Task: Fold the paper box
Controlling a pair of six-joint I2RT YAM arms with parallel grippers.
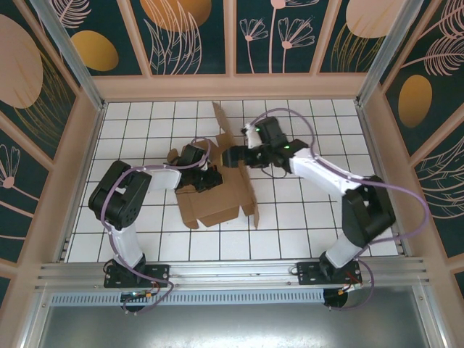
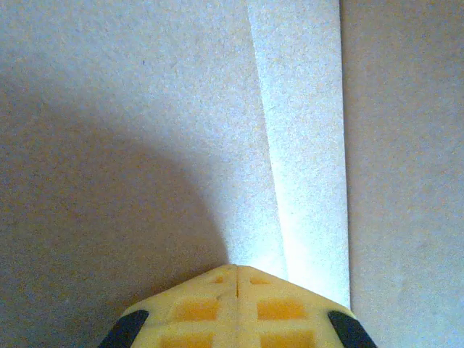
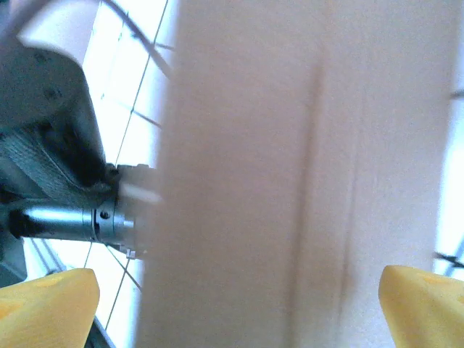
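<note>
the paper box (image 1: 217, 201) lay near the middle of the tabletop (image 1: 312, 225), partly raised, one flap standing toward the far edge; it looked light and thin, stiff across its panels yet ready to bend at creases and slide on the tiles, so a flap edge beside a crease seemed the best hold; the left end effector (image 1: 209, 179) was closed, tips against the cardboard; the right end effector (image 1: 238, 156) stood wide open astride a flap; the top view gave the whole layout; the wrist views gave crease and flap up close
</note>
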